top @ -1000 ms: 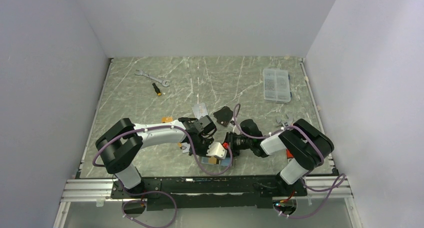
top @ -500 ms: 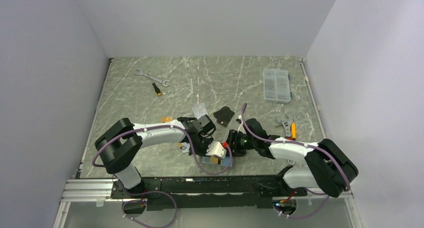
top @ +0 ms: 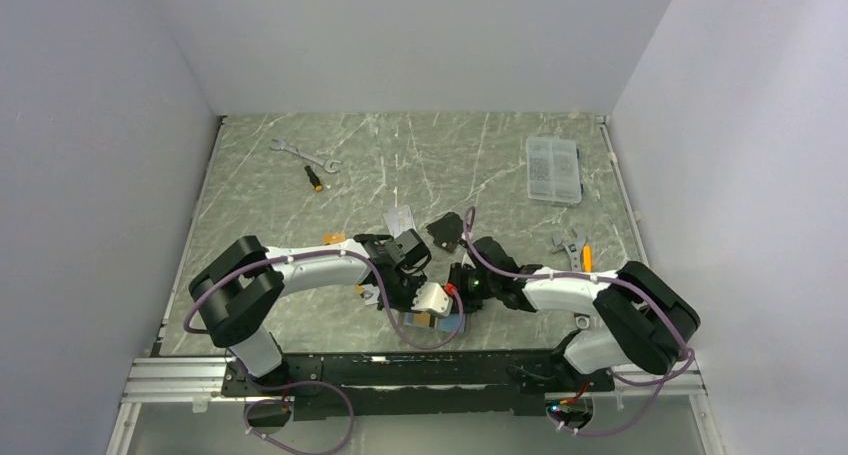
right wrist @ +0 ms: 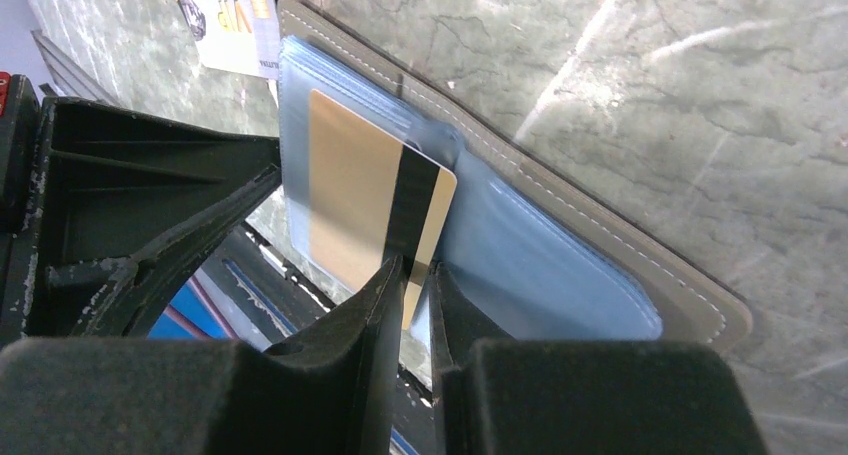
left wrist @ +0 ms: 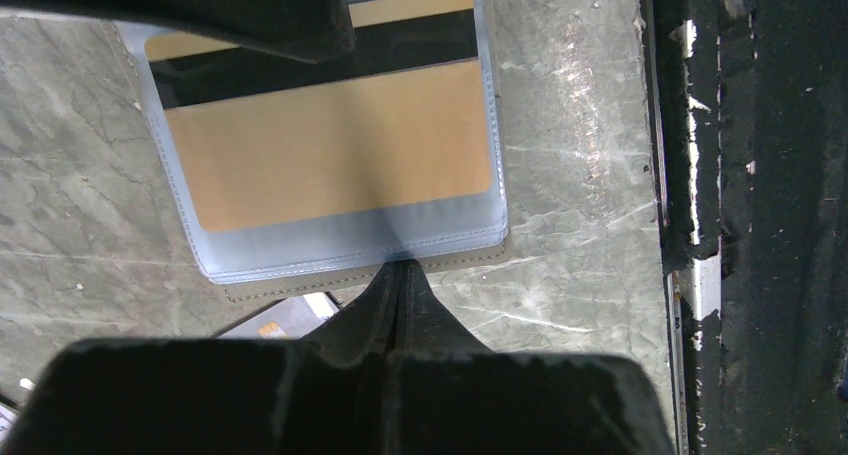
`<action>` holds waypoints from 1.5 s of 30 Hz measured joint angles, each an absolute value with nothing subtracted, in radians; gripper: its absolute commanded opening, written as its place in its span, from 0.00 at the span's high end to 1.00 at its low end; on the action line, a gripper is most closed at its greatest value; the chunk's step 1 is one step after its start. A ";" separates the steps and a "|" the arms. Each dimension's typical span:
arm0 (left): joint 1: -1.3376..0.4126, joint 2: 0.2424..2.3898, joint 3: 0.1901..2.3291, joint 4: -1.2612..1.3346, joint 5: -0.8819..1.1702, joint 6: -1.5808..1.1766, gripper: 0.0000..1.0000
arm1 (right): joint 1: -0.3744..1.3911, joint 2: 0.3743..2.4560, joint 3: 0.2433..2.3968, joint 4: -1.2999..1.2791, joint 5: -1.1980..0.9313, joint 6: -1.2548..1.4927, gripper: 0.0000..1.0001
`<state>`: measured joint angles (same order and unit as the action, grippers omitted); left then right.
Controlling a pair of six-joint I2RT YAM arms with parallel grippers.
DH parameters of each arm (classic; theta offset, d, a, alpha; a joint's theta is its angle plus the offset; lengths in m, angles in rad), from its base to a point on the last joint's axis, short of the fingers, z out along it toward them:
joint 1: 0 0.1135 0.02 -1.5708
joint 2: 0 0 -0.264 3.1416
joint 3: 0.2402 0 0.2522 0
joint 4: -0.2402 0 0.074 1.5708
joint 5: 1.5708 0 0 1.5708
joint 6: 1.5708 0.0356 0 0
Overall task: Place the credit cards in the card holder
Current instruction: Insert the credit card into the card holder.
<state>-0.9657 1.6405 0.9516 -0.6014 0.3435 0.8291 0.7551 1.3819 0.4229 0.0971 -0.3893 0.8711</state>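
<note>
Right arm's (top: 560,290) new pose; marbled table (top: 450,155), pale walls (top: 420,35)

"VIP" legible on pale card (right wrist: 228,17).

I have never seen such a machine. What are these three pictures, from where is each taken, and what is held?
This is a robot with two arms bolted at the near edge of a table. The wide picture comes from a fixed camera above and behind: the left arm on the left, the right arm on the right. The other two come from small cameras on the wrists, each looking past its own gripper. On the table lie a wrench, a clear compartment box and a black pouch. The left gripper is shut on the edge of the card holder, whose clear sleeve holds a gold card. The right gripper pinches the striped end of that card.
</note>
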 measured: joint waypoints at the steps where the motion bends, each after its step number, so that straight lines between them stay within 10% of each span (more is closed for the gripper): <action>1: -0.966 1.641 0.951 -0.601 0.344 0.829 1.00 | 0.760 1.385 0.429 0.096 -0.384 0.871 0.83; 15: -0.965 1.639 0.948 -0.599 0.348 0.836 1.00 | 0.797 1.440 0.510 0.066 -0.369 0.856 0.66; 40: -0.964 1.639 0.948 -0.602 0.351 0.849 1.00 | 0.802 1.450 0.532 0.048 -0.375 0.851 0.71; 45: -0.959 1.639 0.948 -0.610 0.351 0.849 1.00 | 0.810 1.477 0.587 -0.002 -0.368 0.829 0.56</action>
